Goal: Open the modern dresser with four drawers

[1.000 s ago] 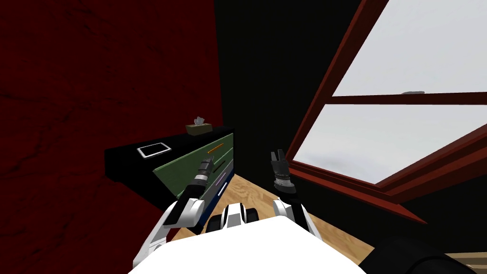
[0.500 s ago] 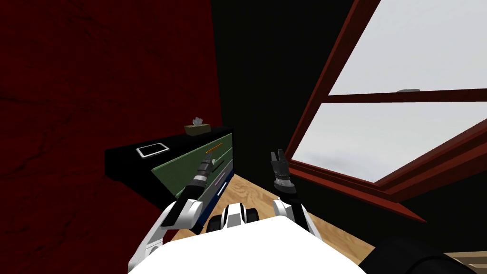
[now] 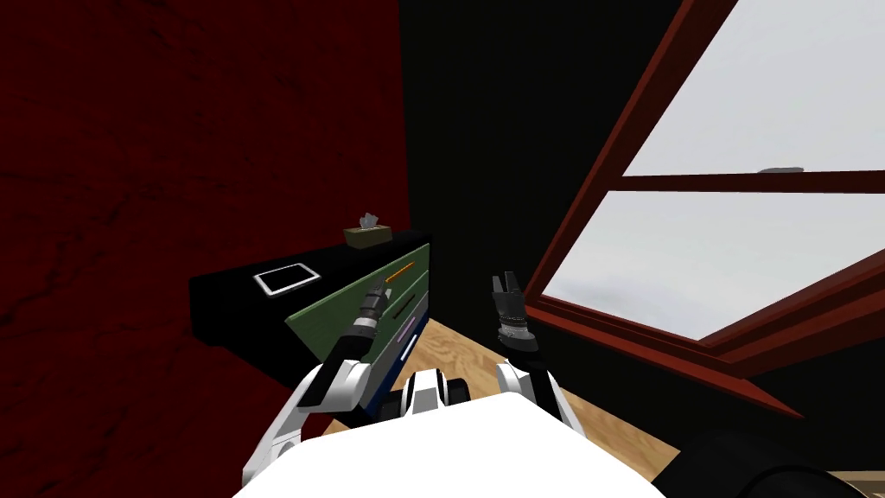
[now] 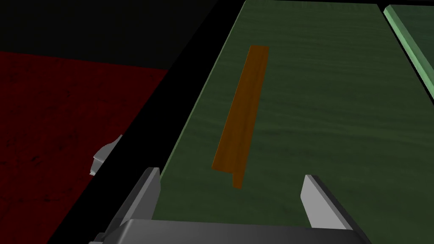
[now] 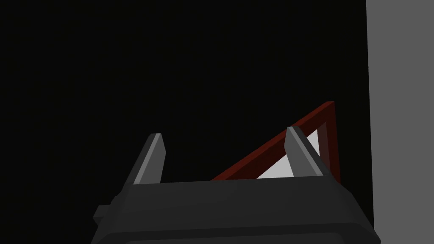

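Observation:
The dresser (image 3: 251,298) has a black top and stacked drawer fronts: two green, then darker ones below. An orange bar handle (image 3: 400,273) lies on the top green front (image 3: 346,303). My left gripper (image 3: 378,290) hovers just short of that handle. In the left wrist view its fingers (image 4: 148,186) stand wide apart, open and empty, with the orange handle (image 4: 241,114) stretching away ahead between them across the green front (image 4: 322,106). My right gripper (image 3: 506,281) is raised beside the window, open and empty (image 5: 224,140).
A tissue box (image 3: 367,232) and a flat white-rimmed tablet (image 3: 287,279) rest on the dresser top. A dark red wall (image 3: 173,173) stands behind it. A large red-framed window (image 3: 735,242) is at the right. Wooden floor (image 3: 441,346) shows between them.
My left gripper has opened and now sits a little back from the orange handle. The whole head view has shifted slightly to the right. The right arm is still.

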Robot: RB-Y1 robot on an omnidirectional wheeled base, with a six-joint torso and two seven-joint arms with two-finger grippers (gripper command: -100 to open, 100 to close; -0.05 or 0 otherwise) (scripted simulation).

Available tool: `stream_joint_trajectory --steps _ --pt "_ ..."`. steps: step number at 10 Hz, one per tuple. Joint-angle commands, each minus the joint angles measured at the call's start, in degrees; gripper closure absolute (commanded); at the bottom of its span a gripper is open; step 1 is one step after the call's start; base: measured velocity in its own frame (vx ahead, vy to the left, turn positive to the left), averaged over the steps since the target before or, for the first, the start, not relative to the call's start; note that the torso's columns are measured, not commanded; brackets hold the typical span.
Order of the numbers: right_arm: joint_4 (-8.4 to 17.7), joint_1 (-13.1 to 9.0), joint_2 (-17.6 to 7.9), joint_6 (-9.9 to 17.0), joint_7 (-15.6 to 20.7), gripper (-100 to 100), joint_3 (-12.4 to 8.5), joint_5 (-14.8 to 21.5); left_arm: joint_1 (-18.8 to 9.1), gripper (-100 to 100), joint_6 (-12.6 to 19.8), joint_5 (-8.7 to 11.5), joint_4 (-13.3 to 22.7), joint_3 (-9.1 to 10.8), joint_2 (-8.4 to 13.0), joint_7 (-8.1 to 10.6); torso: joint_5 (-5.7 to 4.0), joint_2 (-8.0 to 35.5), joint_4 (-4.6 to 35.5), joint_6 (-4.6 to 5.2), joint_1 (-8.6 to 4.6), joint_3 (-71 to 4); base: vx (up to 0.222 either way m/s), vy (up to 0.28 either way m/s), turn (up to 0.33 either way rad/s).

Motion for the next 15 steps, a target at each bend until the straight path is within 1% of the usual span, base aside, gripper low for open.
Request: stream_joint_trajectory --steps 1,2,4,6,7,8,9,12,13,15 --pt "0.0 0.0 0.0 0.0 0.0 0 0.0 0.0 0.1 -100 1.0 0.1 -1.1 0.05 0.0 0.1 0.02 0.1 0.0 -0.02 0.04 0.0 0.015 -0.023 0.022" --pt "0.0 0.0 0.0 0.0 0.0 0 0.0 0.0 -0.1 100 -0.2 0.0 0.4 0.04 0.1 0.04 0.08 0.2 0.0 0.01 0.27 0.1 -0.028 0.005 -0.062" --pt "0.0 0.0 0.0 0.0 0.0 0 0.0 0.0 0.4 100 1.0 -0.1 -1.5 -0.21 -0.1 -0.02 0.2 0.1 -0.1 -0.05 0.52 0.1 -0.034 -0.05 -0.008" --pt "0.0 0.0 0.0 0.0 0.0 0 0.0 0.0 0.9 100 1.5 -0.2 -2.2 -0.42 -0.3 -0.12 0.04 0.3 0.0 -0.04 0.0 0.2 -0.08 -0.189 0.026" --pt "0.0 0.0 0.0 0.0 0.0 0 0.0 0.0 1.1 100 1.9 -0.3 -2.7 -0.56 -0.5 -0.18 0.02 0.2 0.0 0.03 0.07 0.1 -0.095 -0.186 0.019" --pt "0.0 0.0 0.0 0.0 0.0 0 0.0 0.0 1.0 100 1.7 -0.2 -2.2 -0.44 -0.4 -0.15 0.04 0.1 0.1 0.06 0.22 0.0 -0.055 -0.085 0.007" --pt "0.0 0.0 0.0 0.0 0.0 0 0.0 0.0 1.5 100 1.9 -0.4 -2.6 -0.8 -0.6 -0.28 0.12 -0.1 0.1 0.02 0.62 -0.1 -0.05 -0.108 0.001" --pt "0.0 0.0 0.0 0.0 0.0 0 0.0 0.0 2.0 100 2.0 -0.6 -3.3 -1.28 -0.8 -0.47 0.06 0.1 0.0 0.06 0.15 0.0 -0.088 -0.166 0.012" --pt "0.0 0.0 0.0 0.0 0.0 0 0.0 0.0 2.5 -100 3.1 -0.6 -4.6 -1.25 -0.6 -0.39 0.04 0.0 0.0 0.09 0.2 0.0 -0.027 -0.073 0.004" --pt "0.0 0.0 0.0 0.0 0.0 0 0.0 0.0 3.6 -100 5.2 -0.6 -7.8 -1.52 -0.4 -0.3 0.21 -0.3 0.0 -0.03 0.79 -0.2 0.045 0.014 -0.009"
